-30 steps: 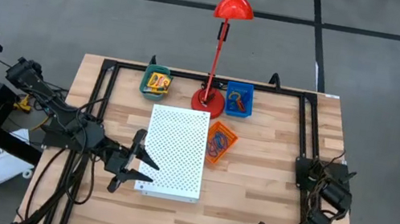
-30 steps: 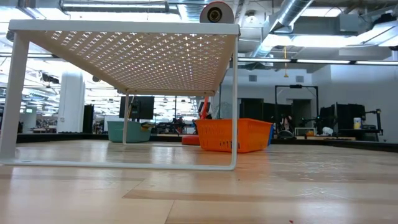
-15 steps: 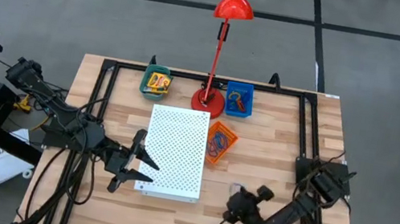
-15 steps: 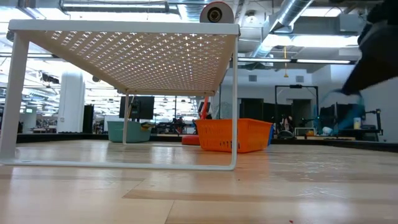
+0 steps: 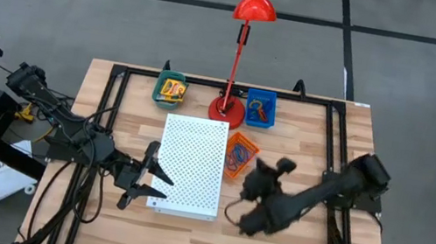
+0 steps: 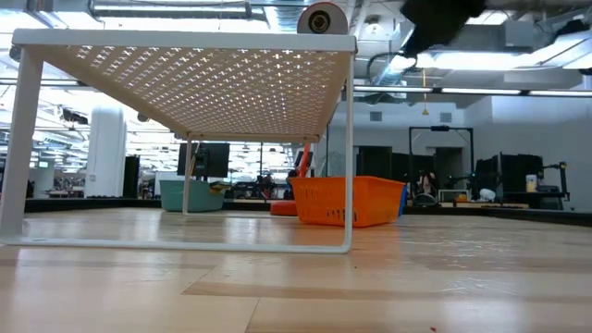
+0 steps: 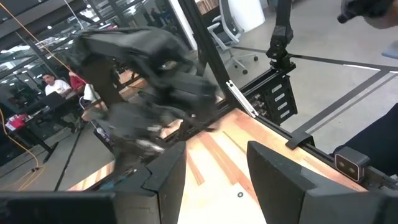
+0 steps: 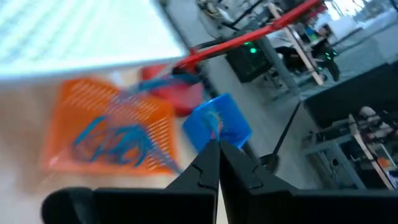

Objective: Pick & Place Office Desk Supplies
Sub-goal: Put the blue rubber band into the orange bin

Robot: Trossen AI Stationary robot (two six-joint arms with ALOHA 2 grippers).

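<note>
Three small bins stand at the far middle of the table. A green bin (image 5: 170, 89) holds yellow-and-green boxes, a blue bin (image 5: 260, 109) holds small loops, and an orange bin (image 5: 240, 155) holds blue loops (image 8: 112, 144). My right gripper (image 5: 256, 180) hovers just right of the orange bin, shut and empty (image 8: 218, 149). My left gripper (image 5: 146, 177) is open and empty (image 7: 214, 180) at the left edge of the white perforated board (image 5: 191, 166).
The white perforated board stands on thin legs (image 6: 350, 148) over the table's middle. A tall red desk lamp (image 5: 242, 55) has its base (image 5: 226, 108) between the green and blue bins. Bare wood lies along the near edge and at the right.
My right arm has swung up from the table's near edge toward the far side and leftward, and its gripper now hovers beside the orange bin.
</note>
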